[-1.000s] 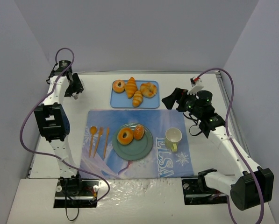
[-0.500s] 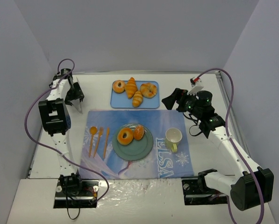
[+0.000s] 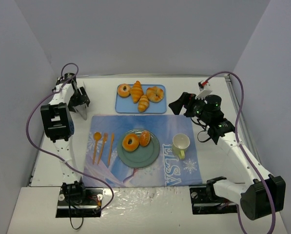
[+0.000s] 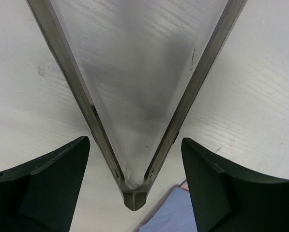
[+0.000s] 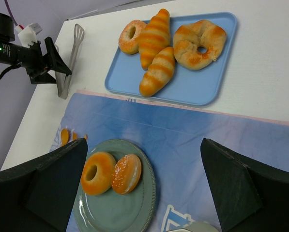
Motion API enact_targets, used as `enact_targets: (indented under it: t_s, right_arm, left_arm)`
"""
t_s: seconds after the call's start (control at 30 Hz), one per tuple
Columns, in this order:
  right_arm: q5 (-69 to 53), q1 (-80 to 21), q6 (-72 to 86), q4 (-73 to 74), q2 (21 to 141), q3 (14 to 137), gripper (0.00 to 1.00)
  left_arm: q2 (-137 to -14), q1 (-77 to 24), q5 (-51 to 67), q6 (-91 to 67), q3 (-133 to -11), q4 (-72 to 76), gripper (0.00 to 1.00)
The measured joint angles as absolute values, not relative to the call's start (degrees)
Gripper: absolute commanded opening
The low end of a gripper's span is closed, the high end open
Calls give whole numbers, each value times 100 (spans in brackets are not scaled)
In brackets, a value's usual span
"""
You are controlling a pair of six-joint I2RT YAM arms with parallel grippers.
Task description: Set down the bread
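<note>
While the left jaws stand spread astride the tongs (image 4: 133, 193), the right jaws gape wide, empty.

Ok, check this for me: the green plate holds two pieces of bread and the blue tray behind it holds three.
One slip: the blue tray holds four pieces, not three: a sugared ring, a long striped roll, a shorter striped roll and a twisted ring. The right wrist view shows them clearly. The green plate does hold two.
</note>
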State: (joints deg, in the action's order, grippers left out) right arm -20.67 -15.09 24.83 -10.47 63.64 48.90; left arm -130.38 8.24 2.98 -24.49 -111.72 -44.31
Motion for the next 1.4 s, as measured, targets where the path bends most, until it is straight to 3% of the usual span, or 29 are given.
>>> enact_targets:
  t_s: [0.23,0.4,0.63,0.83,1.1,1.4]
  right_arm:
    - [-2067,-1509,2456,-1043,6364,4890,100]
    - [-2067,-1509,2453,-1027,6364,4890,100]
    - [-2064,-1512,2442,-1000,6364,4897,100]
    - [-2060,-1544,2434,-946,6364,4950,100]
    - [-2053,-1546,2423,-906,6364,5050,100]
    - [-2021,-1549,2464,-873,6354,5072,100]
  left_arm:
    - [-12543,745,262,-2446,-11116,-4466,73]
    - [-11311,409,236,-2398,-10861,-4539,74]
    - [-9273,-1026,287,-2129,-10445,-4525,74]
    - [-7880,-2120,296,-1827,-9119,-4347,75]
    - [-6688,-2246,252,-1582,-7465,-4033,77]
    - [-6101,-2261,306,-1541,-6921,-3642,77]
